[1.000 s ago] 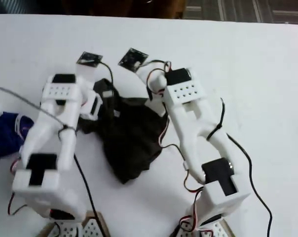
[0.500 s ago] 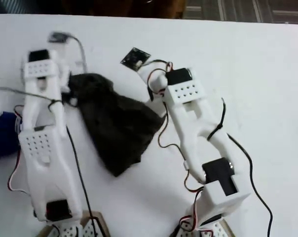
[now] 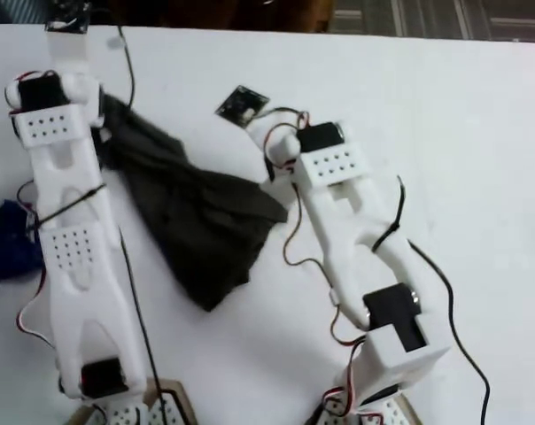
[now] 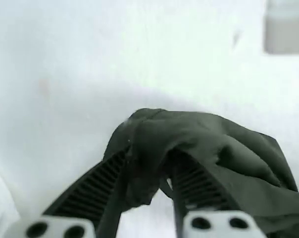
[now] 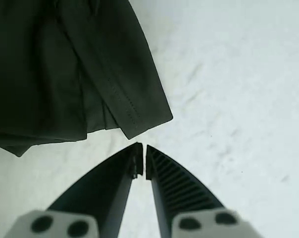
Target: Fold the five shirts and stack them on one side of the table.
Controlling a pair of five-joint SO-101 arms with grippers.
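A black shirt [image 3: 192,217] lies stretched in a long diagonal across the white table [image 3: 462,133]. My left gripper [image 3: 101,124] is at the far left corner of the table, shut on the shirt's upper end. In the left wrist view that bunched cloth [image 4: 214,144] sits between the fingers of the left gripper [image 4: 149,173]. My right gripper [image 3: 272,164] rests low by the shirt's right corner, shut and holding nothing. In the right wrist view the right gripper [image 5: 141,151] has its tips just short of a hemmed corner of the shirt [image 5: 90,74].
A crumpled blue shirt [image 3: 3,252] lies at the table's left edge beside the left arm. The table's far edge runs along the top, with dark floor behind. Bare table stretches to the right of the right arm. A pale grey block [image 4: 286,27] sits beyond the left gripper.
The left arm has swung out to the far left corner with the black shirt in its gripper, pulling the crumpled cloth out long. The right arm has kept still.
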